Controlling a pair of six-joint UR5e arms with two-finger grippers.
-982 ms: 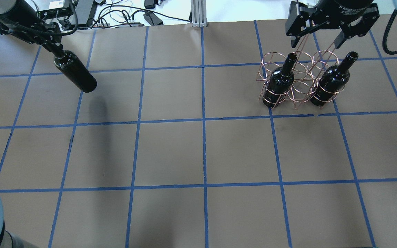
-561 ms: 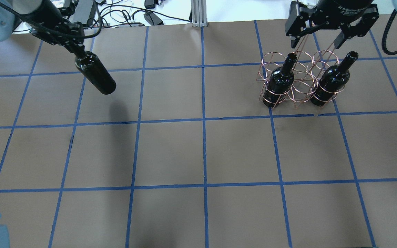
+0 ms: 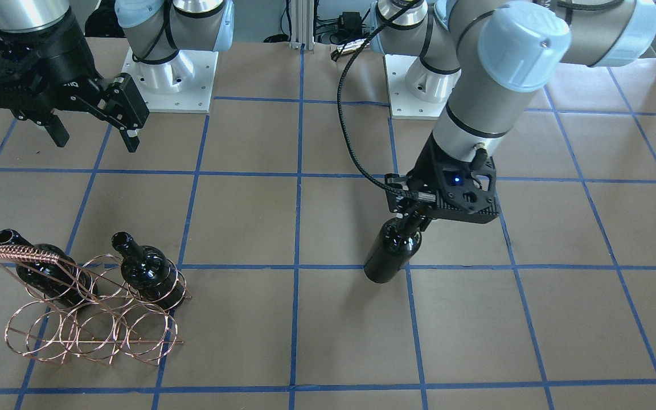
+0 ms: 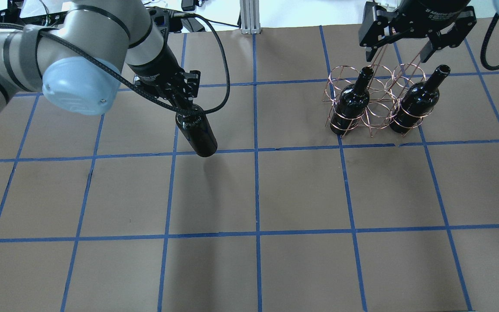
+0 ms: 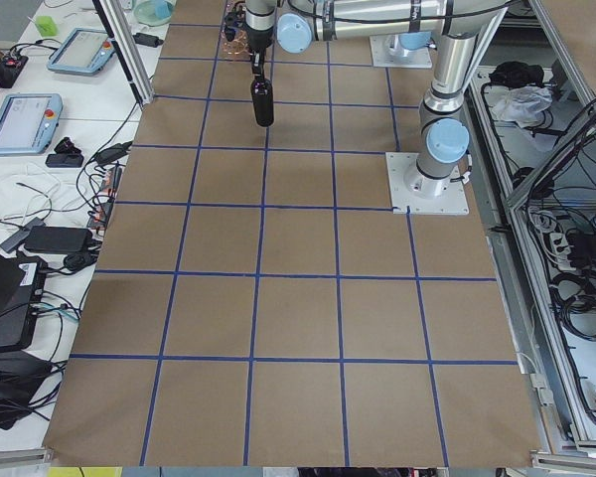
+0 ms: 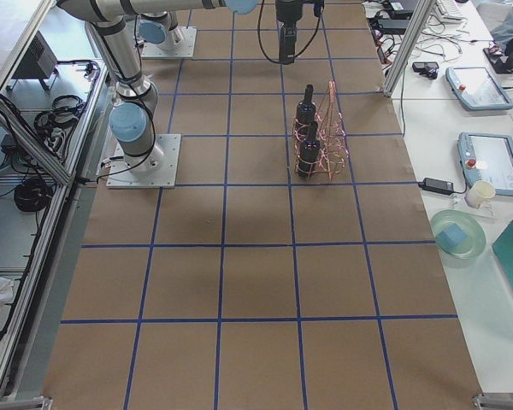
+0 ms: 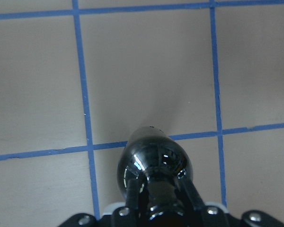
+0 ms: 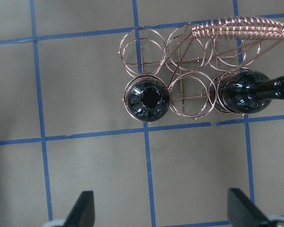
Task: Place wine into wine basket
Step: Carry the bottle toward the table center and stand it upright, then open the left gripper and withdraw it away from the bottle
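Observation:
My left gripper [image 4: 187, 109] is shut on the neck of a glossy black wine bottle [image 4: 198, 135] and holds it hanging above the table, left of centre. The bottle also shows in the front view [image 3: 389, 256] and the left wrist view [image 7: 156, 158]. The copper wire wine basket [image 4: 379, 104] stands at the far right, also in the front view [image 3: 91, 327]. It holds two look-alike bottles [image 4: 353, 102] [image 4: 414, 102] in its outer slots; the middle slot is empty. My right gripper [image 4: 396, 56] hangs open above the basket, whose coil handle [image 8: 236, 27] shows in the right wrist view.
The table is brown paper with a blue tape grid [image 4: 256, 151]. Cables and power bricks [image 4: 167, 17] lie beyond the far edge. The arm bases [image 3: 168, 80] stand on the robot's side. Tablets and a bowl [image 6: 457, 235] lie off the table's side.
My left arm has carried the bottle to the right, from the far left corner toward the table's middle. The right gripper and the basket have not moved.

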